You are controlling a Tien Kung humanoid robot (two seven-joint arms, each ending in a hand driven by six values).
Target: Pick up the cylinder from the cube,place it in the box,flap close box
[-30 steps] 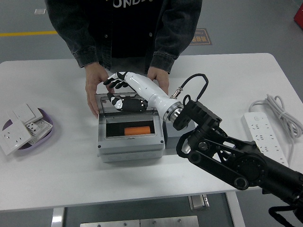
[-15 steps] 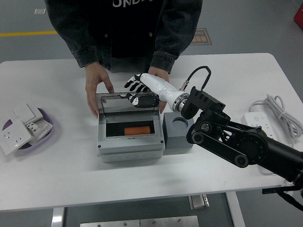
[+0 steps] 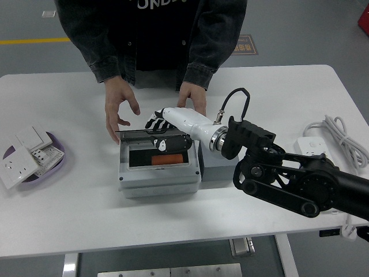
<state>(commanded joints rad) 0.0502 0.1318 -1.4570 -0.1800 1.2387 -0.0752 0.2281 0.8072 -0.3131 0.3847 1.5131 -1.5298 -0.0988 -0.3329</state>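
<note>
The orange cylinder (image 3: 161, 158) lies inside the grey box (image 3: 158, 180). The box's clear flap lid (image 3: 151, 138) is still raised at a steep tilt. My right hand (image 3: 159, 131), white with black fingertips, straddles the lid's raised edge, fingers behind it and thumb in front, holding nothing. The dark grey cube (image 3: 218, 172) stands right of the box, mostly hidden behind my right forearm. A person stands at the far side; one hand (image 3: 118, 111) hovers by the box's back left corner, the other hand (image 3: 193, 97) rests behind the box. My left arm is out of view.
A purple dish (image 3: 57, 164) with several white wall sockets sits at the left edge. A white power strip (image 3: 318, 151) with a coiled cable (image 3: 340, 135) lies at the right.
My right hand moved down and toward me, swinging the flap lid from leaning back open to a steep, still raised tilt. The person's left-side hand let go of the lid and drew back.
</note>
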